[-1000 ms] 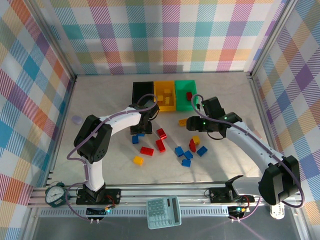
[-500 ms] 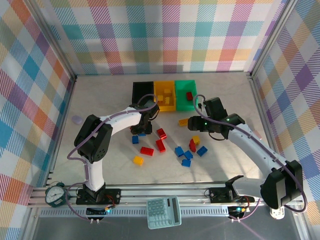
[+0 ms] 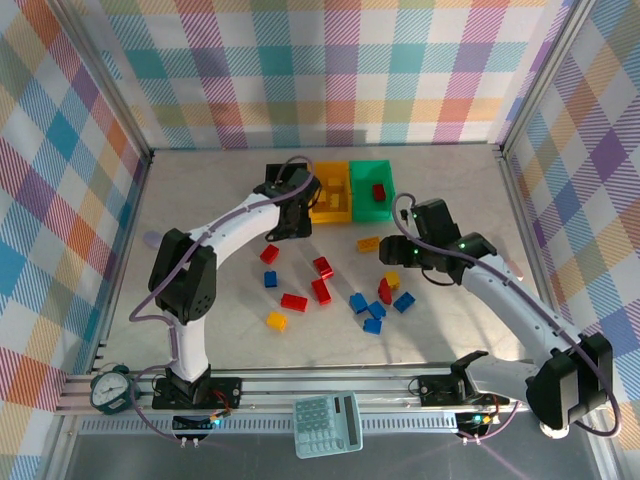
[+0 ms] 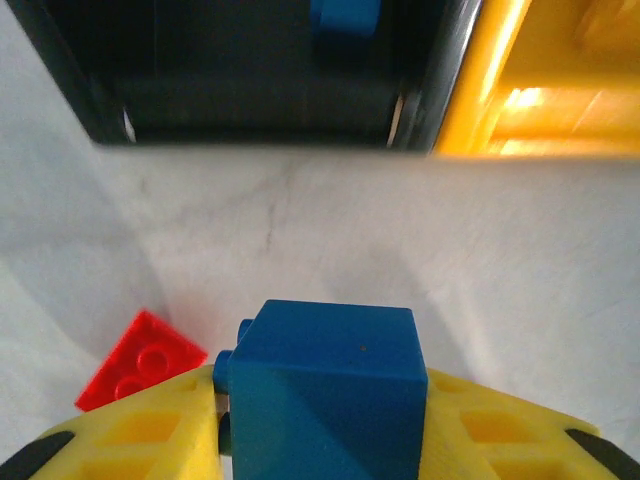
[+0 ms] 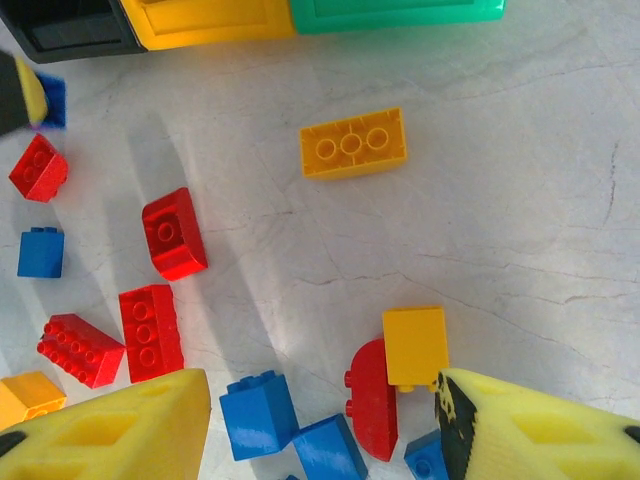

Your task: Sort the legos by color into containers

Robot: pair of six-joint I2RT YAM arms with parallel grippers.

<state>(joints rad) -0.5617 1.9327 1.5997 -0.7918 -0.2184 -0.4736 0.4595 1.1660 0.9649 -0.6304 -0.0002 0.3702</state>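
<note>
My left gripper [image 4: 322, 405] is shut on a blue lego [image 4: 330, 375], held above the table just short of the black container [image 4: 250, 80], which has a blue brick [image 4: 345, 18] inside. From above, the left gripper [image 3: 283, 226] is at the front of the black container [image 3: 272, 178]. My right gripper [image 5: 325, 420] stands open over a cluster of blue legos [image 5: 258, 412], a red one [image 5: 372, 400] and a yellow one [image 5: 415, 345]. A yellow oblong lego [image 5: 353, 143] lies apart, nearer the containers.
More red, blue and yellow bricks [image 3: 294, 302] are scattered mid-table between the arms. A red brick [image 3: 378, 191] lies in the green container. A teal calculator [image 3: 327, 424] and a round gauge [image 3: 108, 388] sit on the near rail. Plaid walls enclose the table.
My left gripper closed on the blue lego, lifted it and carried it away from me toward the black container, uncovering a red brick. The right arm shifted slightly right.
</note>
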